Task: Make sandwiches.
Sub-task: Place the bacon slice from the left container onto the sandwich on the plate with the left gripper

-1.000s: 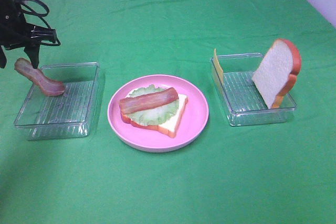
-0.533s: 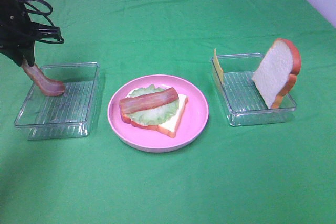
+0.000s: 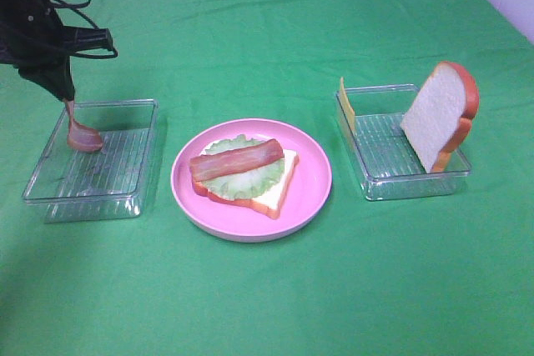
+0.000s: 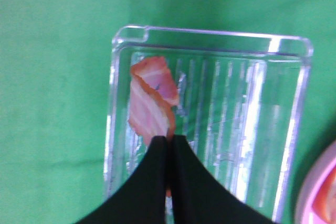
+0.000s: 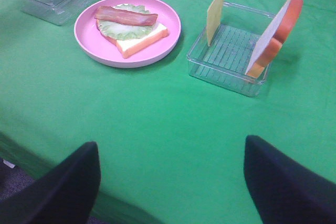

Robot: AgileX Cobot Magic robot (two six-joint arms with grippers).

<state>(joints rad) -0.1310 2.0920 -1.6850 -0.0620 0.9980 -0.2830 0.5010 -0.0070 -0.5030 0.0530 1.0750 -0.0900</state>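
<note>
Two clear trays, a left tray (image 3: 50, 193) and a right tray (image 3: 380, 185), flank a pink plate (image 3: 313, 181) at the centre of the exterior view, all on a green cloth (image 3: 267, 306).

From the upper left corner of that frame the left gripper (image 3: 67, 99) reaches down over the left tray. Its black fingers (image 4: 152, 171) are pressed together on the upper end of a bacon strip (image 3: 82, 135). The strip hangs nearly upright from the pinch. Its curled lower end touches the ribbed tray floor in the upper left part of the tray.

On the plate a bread slice (image 3: 279, 189) lies flat, with lettuce (image 3: 242, 179) on it and a second bacon strip (image 3: 236, 161) lying across the lettuce.

In the right tray, at centre right of the frame, a cheese slice (image 3: 346, 104) stands on edge at the tray's upper left corner. An upright bread slice (image 3: 440, 112) leans tilted against the tray's right wall, with its white face turned toward the plate and its orange-brown crust along the top and right.

Only the right wrist view shows the right gripper (image 5: 169, 145). Its two dark fingers (image 5: 68, 187) stand well apart with nothing between them, above bare cloth and well away from the plate and trays.
</note>
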